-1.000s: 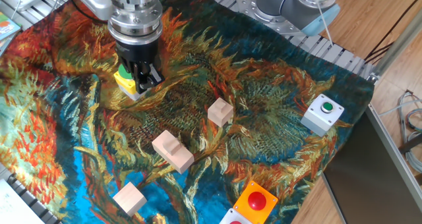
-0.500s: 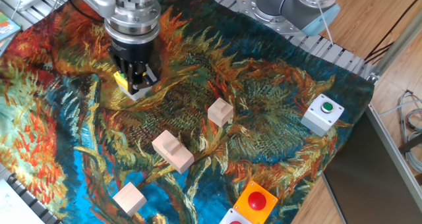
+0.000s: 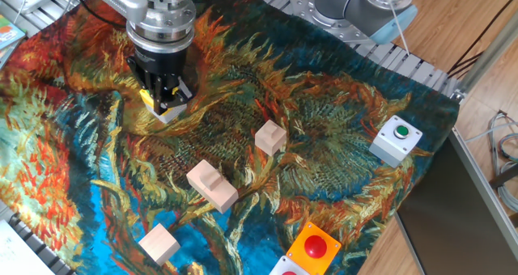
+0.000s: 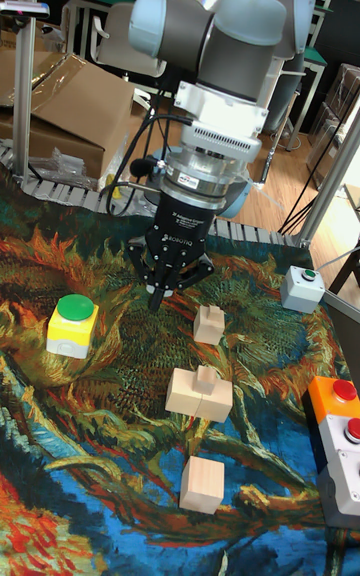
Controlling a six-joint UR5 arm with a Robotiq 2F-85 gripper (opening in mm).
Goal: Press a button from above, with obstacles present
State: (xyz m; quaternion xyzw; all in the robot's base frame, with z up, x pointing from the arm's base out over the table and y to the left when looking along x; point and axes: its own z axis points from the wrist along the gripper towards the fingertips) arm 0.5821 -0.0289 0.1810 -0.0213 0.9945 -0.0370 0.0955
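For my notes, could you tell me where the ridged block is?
The ridged block sits mid-cloth in the fixed view, between the two smaller blocks.

You're looking at a UR5 arm (image 4: 230, 31) with dark grey, rounded joint housings capped in pale blue. Below them sits a white wrist block, then a ribbed silver collar. The gripper (image 4: 158, 302) is black, with white lettering on its body. Black cables loop off at 9 o'clock.
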